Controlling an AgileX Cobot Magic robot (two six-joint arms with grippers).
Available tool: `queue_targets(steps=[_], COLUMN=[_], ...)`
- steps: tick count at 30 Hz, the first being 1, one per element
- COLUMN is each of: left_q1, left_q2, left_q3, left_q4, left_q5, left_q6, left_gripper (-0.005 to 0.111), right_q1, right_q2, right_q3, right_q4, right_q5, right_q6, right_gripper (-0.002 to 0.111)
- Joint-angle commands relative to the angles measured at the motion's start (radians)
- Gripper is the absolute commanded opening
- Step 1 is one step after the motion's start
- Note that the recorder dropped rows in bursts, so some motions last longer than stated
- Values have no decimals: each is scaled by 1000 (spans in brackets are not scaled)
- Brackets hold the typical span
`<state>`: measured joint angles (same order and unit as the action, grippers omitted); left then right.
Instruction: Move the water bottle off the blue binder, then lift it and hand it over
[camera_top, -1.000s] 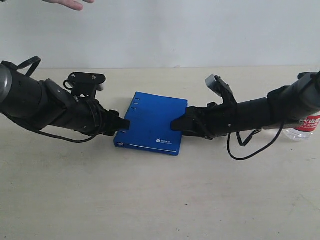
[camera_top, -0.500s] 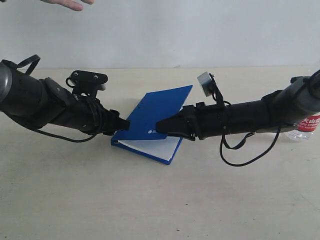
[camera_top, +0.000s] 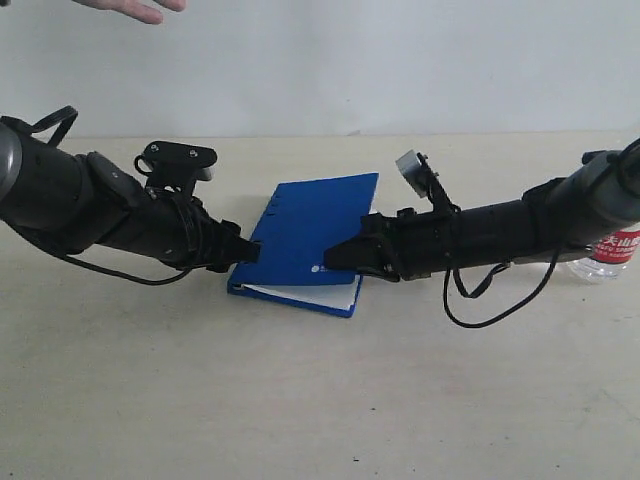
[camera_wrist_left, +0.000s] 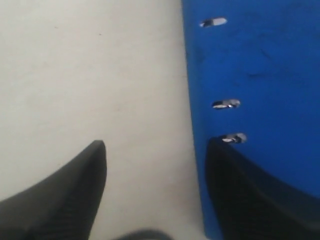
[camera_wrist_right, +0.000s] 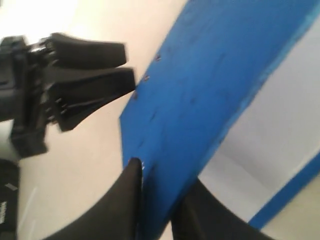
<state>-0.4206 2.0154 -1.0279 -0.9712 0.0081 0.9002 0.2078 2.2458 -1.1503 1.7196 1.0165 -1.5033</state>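
The blue binder (camera_top: 310, 225) lies mid-table with its cover raised a little, white pages showing under the front edge. My right gripper (camera_top: 337, 256) is shut on the cover's free edge; in the right wrist view the blue cover (camera_wrist_right: 210, 85) runs between the two fingers of the right gripper (camera_wrist_right: 157, 200), above the white pages (camera_wrist_right: 280, 130). My left gripper (camera_top: 247, 251) is open at the spine edge: in the left wrist view of it (camera_wrist_left: 155, 150), one finger (camera_wrist_left: 250, 195) rests on the binder (camera_wrist_left: 260, 60), the other hangs over bare table. The water bottle (camera_top: 612, 252) stands at the far right behind the right arm, off the binder.
A human hand (camera_top: 130, 8) shows at the top left edge. The beige table (camera_top: 320, 400) stretches towards the front. A loose black cable (camera_top: 490, 300) hangs from the right arm. The left gripper (camera_wrist_right: 85, 75) appears in the right wrist view beyond the binder's spine.
The binder lay shut a second ago. The right gripper then raised its cover steeply, and has now lowered it most of the way. The left arm has barely moved.
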Motion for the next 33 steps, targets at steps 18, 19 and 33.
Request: queue_targets(steps=[18,19,33], left_q1=[34,46,75], left_q2=[59,62,63], left_q3=[-43,-43,-43], left_q4=[-45,-61,-520], left_q5=[207,223,428], left_q6=[-50,-50,309], left_gripper=[56,56,56], right_q1=[-108,-132,-215], right_q2=[-12,-16,-121], right_q3=[-25,-25,48], right_q4=[-329,-338,-511], right_q5=[205,205,205], right_q6=[126,129,338], right_gripper=[0,0,0])
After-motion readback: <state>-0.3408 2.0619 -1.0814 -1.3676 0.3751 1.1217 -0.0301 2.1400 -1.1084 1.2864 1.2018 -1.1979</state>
